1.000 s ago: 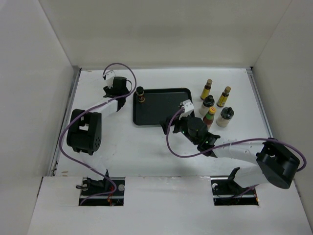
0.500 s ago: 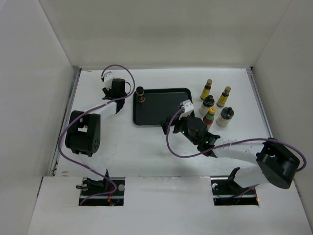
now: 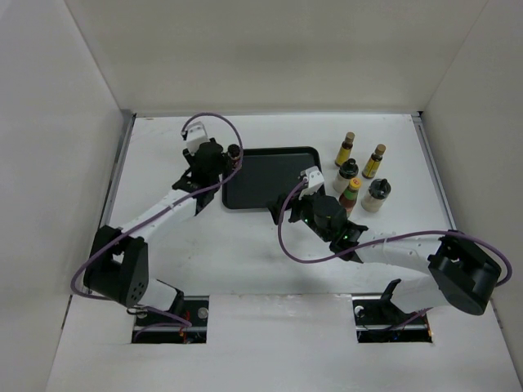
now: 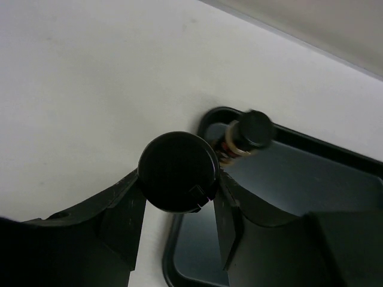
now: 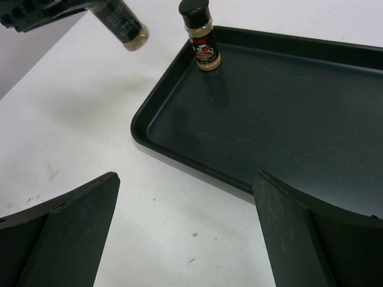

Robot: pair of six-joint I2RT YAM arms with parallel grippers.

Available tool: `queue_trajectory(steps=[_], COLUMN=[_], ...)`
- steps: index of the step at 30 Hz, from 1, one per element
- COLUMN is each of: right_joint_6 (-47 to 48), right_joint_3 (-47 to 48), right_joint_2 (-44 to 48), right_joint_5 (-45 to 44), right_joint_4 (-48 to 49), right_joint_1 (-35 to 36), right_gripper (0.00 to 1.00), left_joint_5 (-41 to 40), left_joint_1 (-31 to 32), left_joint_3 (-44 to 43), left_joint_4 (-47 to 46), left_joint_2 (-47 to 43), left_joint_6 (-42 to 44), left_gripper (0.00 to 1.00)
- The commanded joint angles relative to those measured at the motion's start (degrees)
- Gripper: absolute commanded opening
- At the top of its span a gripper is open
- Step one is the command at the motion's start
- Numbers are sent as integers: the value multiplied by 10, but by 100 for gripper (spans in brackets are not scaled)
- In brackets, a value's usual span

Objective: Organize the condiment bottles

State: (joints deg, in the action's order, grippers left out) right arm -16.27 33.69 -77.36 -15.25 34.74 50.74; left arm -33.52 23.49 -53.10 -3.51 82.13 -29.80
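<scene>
My left gripper (image 4: 178,197) is shut on a short dark jar with a black cap (image 4: 178,172). It holds the jar tilted above the table at the tray's back left corner, and the right wrist view shows this jar (image 5: 125,24) in the air. A second dark black-capped jar (image 3: 234,155) (image 5: 200,37) (image 4: 246,134) stands upright in that corner of the black tray (image 3: 278,181). My right gripper (image 3: 288,207) (image 5: 185,200) is open and holds nothing, well above the table at the tray's near edge.
Right of the tray stand two slim brown yellow-capped bottles (image 3: 346,149) (image 3: 375,161), two whitish black-capped ones (image 3: 346,175) (image 3: 377,194) and a green-red one (image 3: 351,196). White walls enclose the table on three sides.
My left gripper has shut on the dark jar and swung right from the back left of the table to the tray's corner. The right arm has stayed still.
</scene>
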Motion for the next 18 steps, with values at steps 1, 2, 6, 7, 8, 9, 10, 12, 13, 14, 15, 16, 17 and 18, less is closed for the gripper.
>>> queue_trajectory(steps=[1, 2, 6, 7, 8, 9, 10, 12, 13, 14, 15, 16, 17, 18], right_joint_6=[-1, -2, -3, -3, -4, -4, -3, -3, -3, -4, -4, -3, -3, -3], right_joint_3=[12, 10, 5, 4, 3, 3, 2, 2, 1, 1, 1, 1, 0, -1], right_joint_2=[19, 21, 27, 28, 29, 29, 29, 30, 31, 31, 31, 32, 34, 36], right_joint_5=[-9, -10, -10, -10, -9, -9, -9, -10, -10, -10, -10, -10, -10, -10], right_joint_4=[25, 27, 28, 29, 29, 29, 29, 28, 29, 29, 29, 29, 29, 29], right_joint_1=[5, 5, 3, 2, 0, -1, -1, -2, -2, -2, -3, -4, -4, -4], right_gripper=[98, 98, 98, 98, 98, 98, 98, 98, 99, 99, 99, 99, 99, 99], left_joint_5=[-3, -1, -8, -8, -9, -11, -12, -19, -23, -28, -32, -39, -47, -55], left_joint_1=[52, 63, 91, 94, 98, 100, 103, 108, 111, 114, 116, 120, 123, 129], left_joint_3=[-5, -14, -33, -40, -45, -49, -52, -53, -53, -53, -53, -52, -48, -45], left_joint_4=[-14, -12, -20, -21, -21, -22, -24, -27, -29, -29, -29, -31, -34, -40], left_joint_2=[-5, 6, 55, 69, 80, 90, 99, 112, 117, 122, 125, 129, 133, 139], left_joint_6=[20, 19, 21, 22, 22, 22, 22, 26, 29, 33, 36, 40, 44, 49], left_gripper=[23, 23, 23, 23, 23, 23, 23, 23, 23, 23, 24, 24, 25, 26])
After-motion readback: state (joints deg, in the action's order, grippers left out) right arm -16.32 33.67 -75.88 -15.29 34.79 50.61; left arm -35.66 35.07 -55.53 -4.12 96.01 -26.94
